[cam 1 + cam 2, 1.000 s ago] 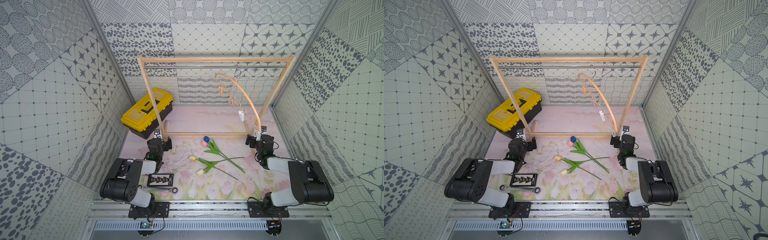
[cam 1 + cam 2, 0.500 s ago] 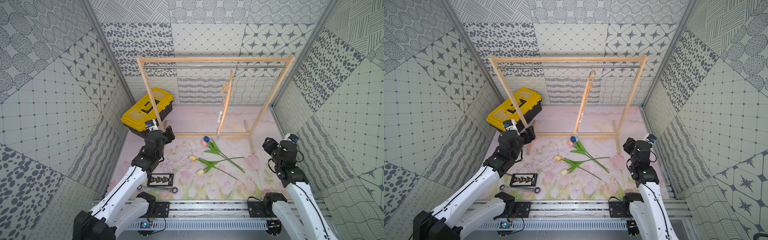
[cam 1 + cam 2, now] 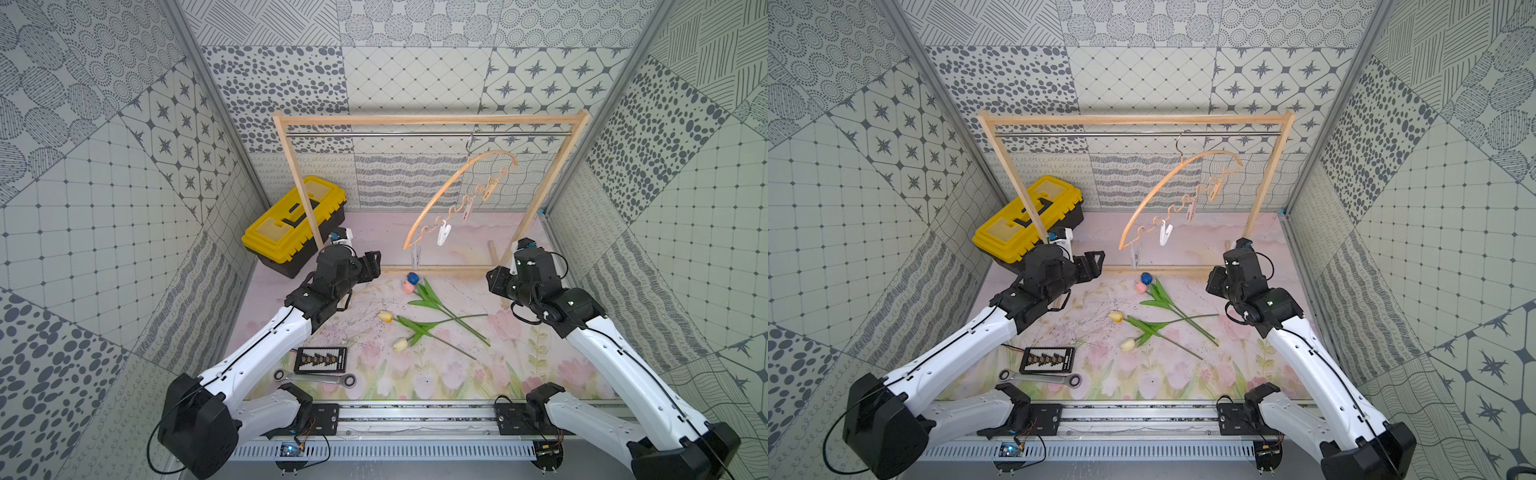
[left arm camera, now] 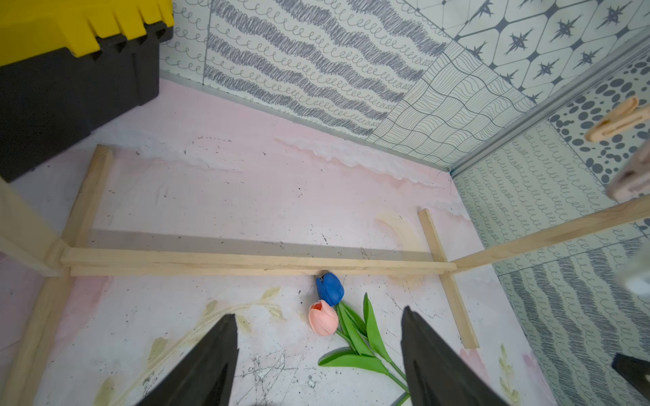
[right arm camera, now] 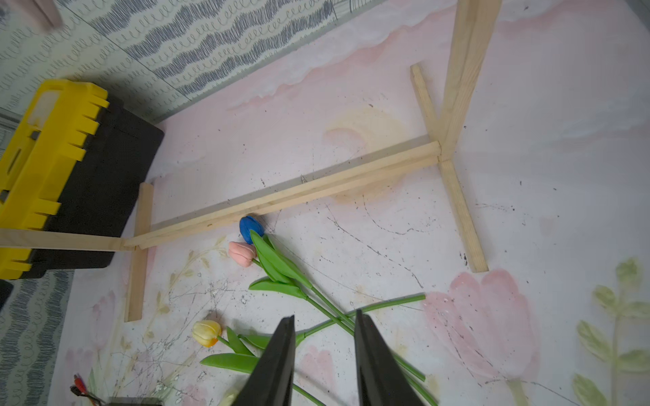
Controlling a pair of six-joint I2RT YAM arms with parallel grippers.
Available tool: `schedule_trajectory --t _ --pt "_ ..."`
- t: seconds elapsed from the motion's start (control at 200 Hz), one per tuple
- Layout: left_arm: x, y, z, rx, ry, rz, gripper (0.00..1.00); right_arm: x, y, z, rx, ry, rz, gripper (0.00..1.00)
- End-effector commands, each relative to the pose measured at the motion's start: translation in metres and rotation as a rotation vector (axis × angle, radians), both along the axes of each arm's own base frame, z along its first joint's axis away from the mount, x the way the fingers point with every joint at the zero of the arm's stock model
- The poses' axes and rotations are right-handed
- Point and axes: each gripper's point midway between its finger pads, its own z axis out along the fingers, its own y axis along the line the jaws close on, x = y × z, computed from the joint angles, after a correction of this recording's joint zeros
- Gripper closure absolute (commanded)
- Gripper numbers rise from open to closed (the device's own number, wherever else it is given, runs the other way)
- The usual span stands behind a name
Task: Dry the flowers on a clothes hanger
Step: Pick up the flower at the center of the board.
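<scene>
Flowers lie between left gripper and right gripper (outside both jaws).

Around you stand grey-and-white patterned wall panels, joined by metal corner posts. The floor is a pale pink floral mat, evenly lit. A metal rail runs along the front.

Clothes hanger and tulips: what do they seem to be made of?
The clothes hanger looks like pale unpainted wood with a matt finish; its hook is shiny thin wire, likely steel. Its clothespins could be wood or plastic, too small to tell. The flowers look artificial: smooth, evenly coloured heads and glossy uniform green leaves suggest plastic or foam.
</scene>
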Motion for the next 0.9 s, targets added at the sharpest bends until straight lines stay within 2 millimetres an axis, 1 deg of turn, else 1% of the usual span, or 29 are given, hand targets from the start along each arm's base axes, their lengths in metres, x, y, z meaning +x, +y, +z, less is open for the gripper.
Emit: schedule_trajectory --t 0.0,0.03,0.09,0.155,0.24,0.3,0.335,0.38,0.435,0.48,0.535,0.61,0.66,0.71,0.751,0.796,0.841,0.896 --pt "0.003 -0.035 0.016 -0.036 -0.055 -0.144 0.27 -0.007 0.008 -0.032 -0.023 0.097 -0.007 0.67" --pt "0.002 -0.037 0.013 -0.027 -0.049 -0.147 0.28 -0.008 0.011 -0.039 -0.018 0.112 -0.009 0.67" --pt "0.001 -0.039 -0.002 -0.001 -0.019 -0.143 0.31 -0.010 0.023 -0.054 -0.018 0.133 0.011 0.67" --pt "-0.005 -0.036 -0.027 0.013 0.042 -0.122 0.34 -0.013 0.037 -0.073 -0.031 0.165 0.050 0.67" --pt "-0.018 -0.023 -0.060 0.021 0.133 -0.069 0.40 -0.022 0.066 -0.094 -0.013 0.219 0.165 0.68" --pt "-0.030 -0.013 -0.082 0.012 0.181 -0.031 0.41 -0.032 0.081 -0.105 -0.018 0.272 0.227 0.67" --pt "-0.038 -0.009 -0.092 -0.002 0.205 -0.018 0.41 -0.040 0.085 -0.111 -0.031 0.301 0.247 0.65" --pt "-0.047 -0.008 -0.104 -0.019 0.233 -0.016 0.43 -0.049 0.084 -0.118 -0.057 0.336 0.237 0.63" --pt "-0.058 -0.008 -0.114 -0.026 0.260 -0.017 0.44 -0.061 0.080 -0.124 -0.060 0.370 0.205 0.59" --pt "-0.064 -0.009 -0.117 -0.019 0.269 -0.020 0.44 -0.069 0.075 -0.127 -0.038 0.385 0.150 0.50" --pt "-0.069 -0.008 -0.120 -0.004 0.277 -0.012 0.44 -0.079 0.069 -0.132 0.025 0.411 0.051 0.48" --pt "-0.070 -0.003 -0.118 0.002 0.281 0.017 0.44 -0.085 0.071 -0.136 0.174 0.429 -0.071 0.44" --pt "-0.070 -0.001 -0.116 0.008 0.281 0.025 0.44 -0.083 0.079 -0.138 0.285 0.428 -0.137 0.43" --pt "-0.069 0.000 -0.113 0.017 0.286 0.034 0.44 -0.083 0.085 -0.140 0.353 0.449 -0.201 0.43" --pt "-0.069 0.001 -0.111 0.023 0.293 0.039 0.44 -0.082 0.089 -0.143 0.371 0.471 -0.243 0.42" --pt "-0.070 0.003 -0.109 0.032 0.305 0.047 0.43 -0.080 0.099 -0.143 0.383 0.484 -0.257 0.42" --pt "-0.071 0.004 -0.108 0.041 0.320 0.051 0.43 -0.082 0.104 -0.148 0.372 0.518 -0.289 0.42" --pt "-0.072 0.006 -0.108 0.052 0.338 0.057 0.43 -0.085 0.116 -0.155 0.405 0.551 -0.322 0.42"
